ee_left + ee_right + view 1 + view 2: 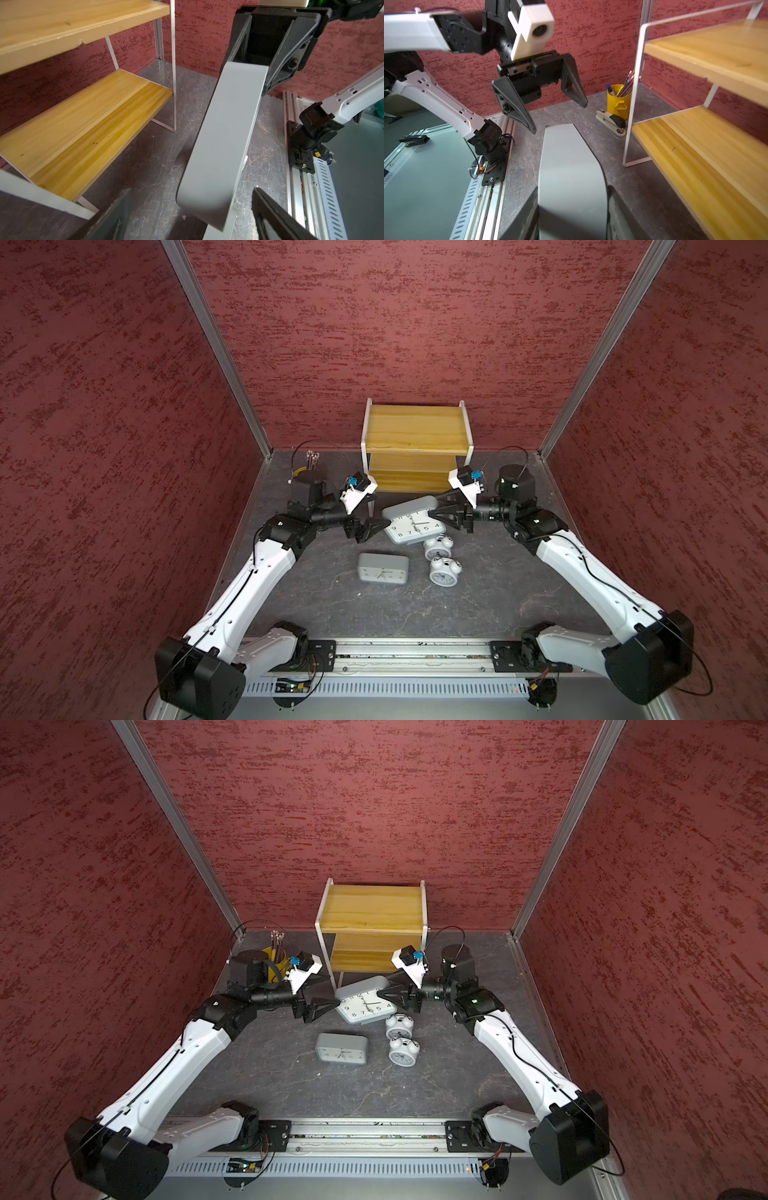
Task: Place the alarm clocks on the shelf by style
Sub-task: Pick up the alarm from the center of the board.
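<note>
Grey and rounded, the larger grey clock point(409, 526) hangs clear of the counter point(332, 610) just in front of the shelf point(415, 427), its white face turned up and tilted in both top views. The right end effector point(246, 76) has it clamped by one short end, a black finger pressed to each broad side of the casing, as the left wrist view shows plainly. The left end effector point(559, 118) stands at the clock's opposite end with its jaws spread wide and nothing between them; from the right wrist view its fingertips are apart from the casing. Nearer the robot's base, the smaller grey clock point(383, 569) stands upright on the counter. Just beside it on the robot's right sit the two white ones, the farther twin-bell clock point(437, 547) partly overlapped in a top view by the raised clock's edge, and the nearer twin-bell clock point(444, 571) close in front of it. Left of the shelf stand a yellow pen cup point(617, 101) and a stapler point(611, 122).
</note>
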Robot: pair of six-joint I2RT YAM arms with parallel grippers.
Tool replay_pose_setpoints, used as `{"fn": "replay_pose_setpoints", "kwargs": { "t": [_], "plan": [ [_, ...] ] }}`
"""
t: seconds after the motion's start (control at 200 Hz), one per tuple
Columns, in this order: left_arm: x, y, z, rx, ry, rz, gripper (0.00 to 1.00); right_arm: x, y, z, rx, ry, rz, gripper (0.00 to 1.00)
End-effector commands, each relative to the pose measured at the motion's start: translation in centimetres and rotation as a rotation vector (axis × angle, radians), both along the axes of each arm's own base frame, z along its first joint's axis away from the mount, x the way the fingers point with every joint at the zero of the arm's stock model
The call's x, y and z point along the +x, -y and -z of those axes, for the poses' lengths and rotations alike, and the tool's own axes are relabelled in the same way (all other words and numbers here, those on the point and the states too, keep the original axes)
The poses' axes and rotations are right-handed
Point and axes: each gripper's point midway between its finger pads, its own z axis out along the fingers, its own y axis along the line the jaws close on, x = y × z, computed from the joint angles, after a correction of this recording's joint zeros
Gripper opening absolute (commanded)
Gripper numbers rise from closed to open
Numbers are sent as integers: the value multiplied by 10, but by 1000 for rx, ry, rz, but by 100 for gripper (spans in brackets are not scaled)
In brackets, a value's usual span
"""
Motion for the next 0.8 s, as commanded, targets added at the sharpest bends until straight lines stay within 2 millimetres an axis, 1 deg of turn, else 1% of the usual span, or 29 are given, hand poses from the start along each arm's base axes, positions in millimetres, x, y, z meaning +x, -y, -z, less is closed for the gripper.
{"fn": "replay_pose_setpoints", "kwargs": {
  "t": [0.0, 0.105, 0.18, 0.311, 0.406, 0.566, 0.651, 0.797],
  "plan": [
    [-10, 0, -33, -171, 50, 41, 97, 0, 3, -57, 85, 124, 0, 3],
    [-16, -4, -43, -253, 82, 52, 98, -2, 3, -76, 121, 140, -15, 3],
    [-21, -4, -44, -287, 100, 65, 98, -4, 1, -86, 143, 145, -36, 3],
    [-25, -5, -47, -323, 124, 81, 98, -11, 0, -95, 166, 145, -79, 3],
    [-25, -3, -49, -337, 117, 100, 97, -15, -1, -96, 173, 143, -106, 4],
    [-32, 3, -55, -363, 114, 175, 91, -18, -2, -97, 183, 138, -127, 5],
    [-33, 7, -54, -361, 102, 201, 88, -19, -2, -98, 191, 140, -131, 5],
    [-34, 13, -50, -353, 85, 219, 86, -19, -2, -100, 198, 145, -135, 5]
  ]
}}
